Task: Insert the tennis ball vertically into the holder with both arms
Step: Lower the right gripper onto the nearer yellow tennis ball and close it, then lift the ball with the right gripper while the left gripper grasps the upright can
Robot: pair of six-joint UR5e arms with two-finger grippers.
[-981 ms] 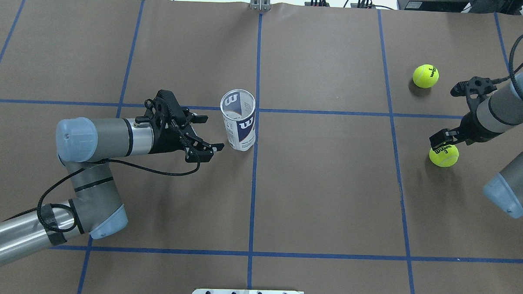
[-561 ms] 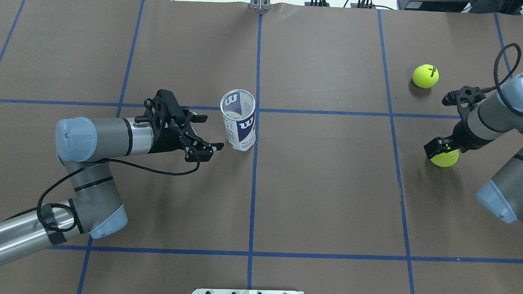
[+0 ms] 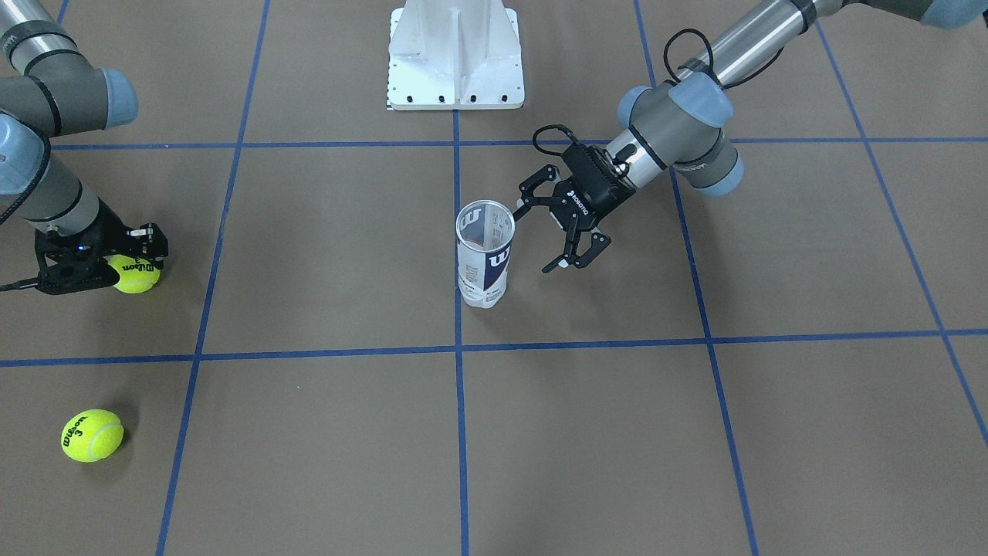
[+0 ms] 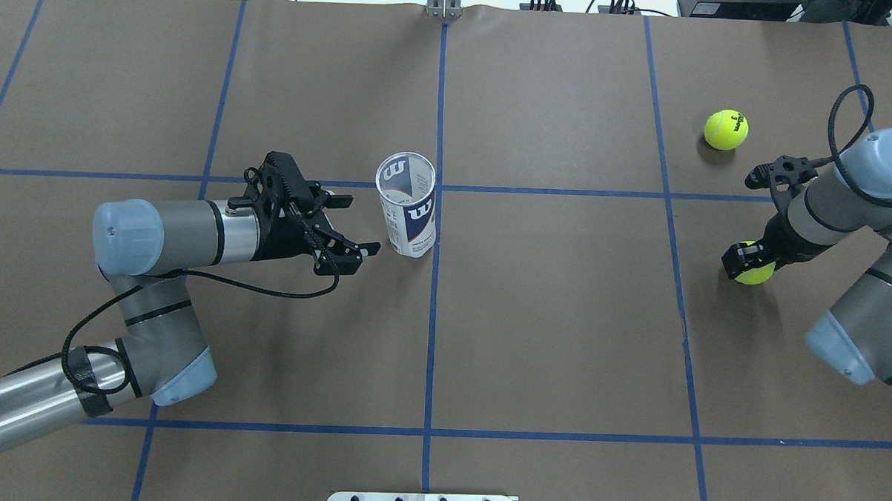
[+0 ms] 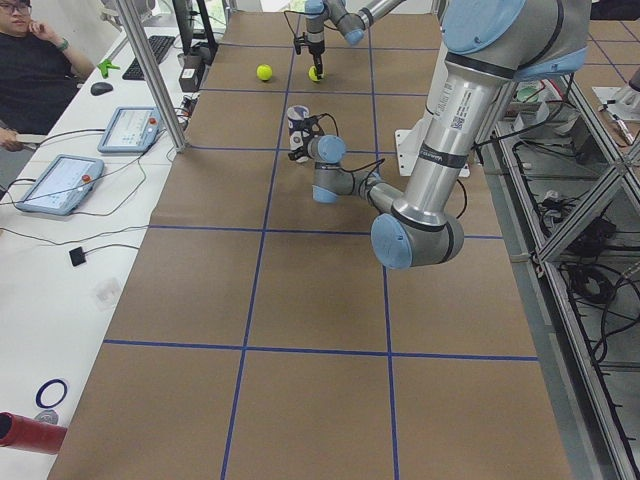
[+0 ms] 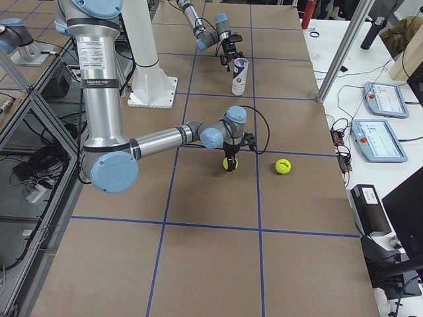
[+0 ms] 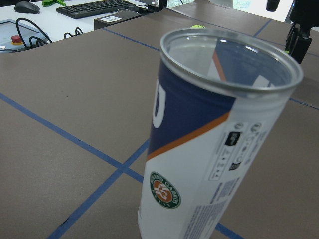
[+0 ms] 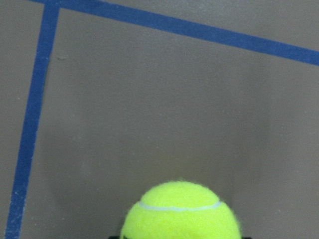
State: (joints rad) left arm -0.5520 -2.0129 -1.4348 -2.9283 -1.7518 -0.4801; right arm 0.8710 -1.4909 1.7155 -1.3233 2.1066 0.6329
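The step in hand looked like the pickup. Nearest the robot, the right gripper (image 4: 748, 265) stood over the tennis ball (image 4: 758, 275), fingers straddling it; I could not tell whether they had pinched it or were only around it, and the ball seemed to rest on the table. Farther out, the left gripper (image 4: 361, 224) hung with its fingers spread wide, just beside the holder (image 4: 410, 219) but not touching. The holder stood upright and empty near the table's middle (mouth up, ready to receive). Farthest, a spare ball (image 4: 726, 130) lay apart.

Next, I judged, the right fingers needed a firm squeeze before any lift, and the left needed to close in on the holder's wall to steady it.

Against a second earlier, the right gripper had dropped onto the ball, hiding its printed name from above; the left had barely shifted.
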